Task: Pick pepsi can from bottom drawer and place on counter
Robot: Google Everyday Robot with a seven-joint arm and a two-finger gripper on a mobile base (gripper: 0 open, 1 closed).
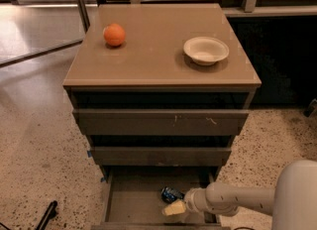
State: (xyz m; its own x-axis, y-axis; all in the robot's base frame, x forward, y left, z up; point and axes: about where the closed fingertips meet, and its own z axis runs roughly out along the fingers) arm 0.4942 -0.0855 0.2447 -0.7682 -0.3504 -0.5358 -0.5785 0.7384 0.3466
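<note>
So we're looking at the can [171, 194] and it's lying inside the bottom drawer [133, 201], which is hanging open. It's dark blue with a few lighter markings, and we're guessing it's on its side, though we can't say for sure from this angle.

The gripper [174, 207] is sitting down in that same drawer, just on the near side of the can and pretty much touching it. Only its pale yellowish tip is showing to us, so we honestly can't tell whether it's got hold of the can. The white arm [233, 199] is reaching in from the right of the can, running roughly level across the drawer's right side.

The counter [153, 55] is lying well above the can, with two drawers [161, 122] stacked between them, both poking out a little.

An orange [114, 34] is sitting on the counter, far up and to the left of the can. A white bowl [206, 50] is sitting there too, far up and slightly right of the can. They're well apart from each other.

Speckled floor [39, 144] is spreading out to the can's left.
</note>
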